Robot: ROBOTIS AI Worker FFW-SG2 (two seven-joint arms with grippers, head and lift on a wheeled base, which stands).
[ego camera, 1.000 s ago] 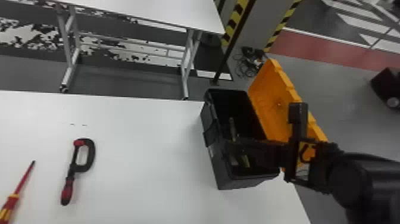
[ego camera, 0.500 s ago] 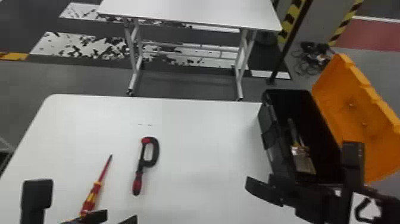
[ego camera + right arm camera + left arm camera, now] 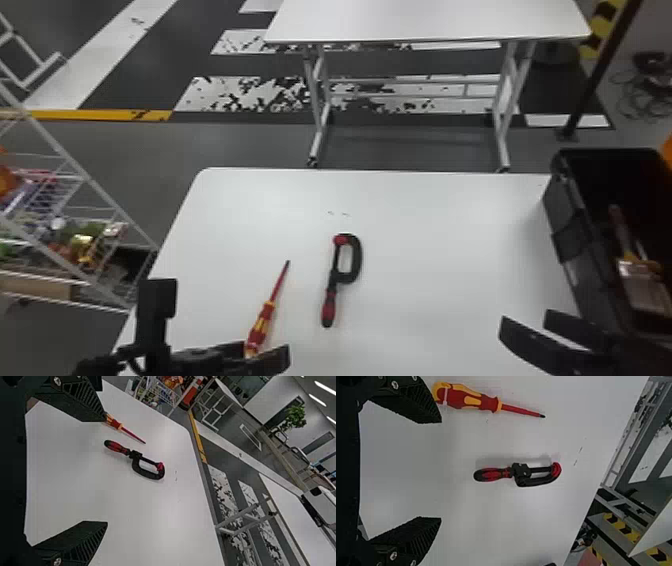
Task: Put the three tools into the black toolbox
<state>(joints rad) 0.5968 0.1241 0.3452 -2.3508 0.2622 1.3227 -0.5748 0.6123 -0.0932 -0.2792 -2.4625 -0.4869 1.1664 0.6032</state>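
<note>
black two-fingered left gripper (image 3: 441, 470): fingers spread wide, nothing held; positioned low over the near part of the white table (image 3: 425, 240).

red-and-yellow screwdriver (image 3: 270, 312): flat on the table, handle end close to one left finger; contact cannot be confirmed.

black c-shaped clamp with a red-and-black handle (image 3: 356, 260): flat on the table, right of the screwdriver, shaft pointing away; centred ahead of the left fingers.

black two-fingered right gripper (image 3: 105, 471): wide open, empty, over the table near the toolbox.

black plastic toolbox (image 3: 575, 235): at the right, open; a flat brush-like tool (image 3: 641, 286) lies inside.

step in hand, as judged: one tool stowed, second pickup being set up. next move: align the left fingers across the clamp handle, lower, then close. selecting the screwdriver instead requires a sideways shift first. carry the tool rightward, clear the rim, release inside.
</note>
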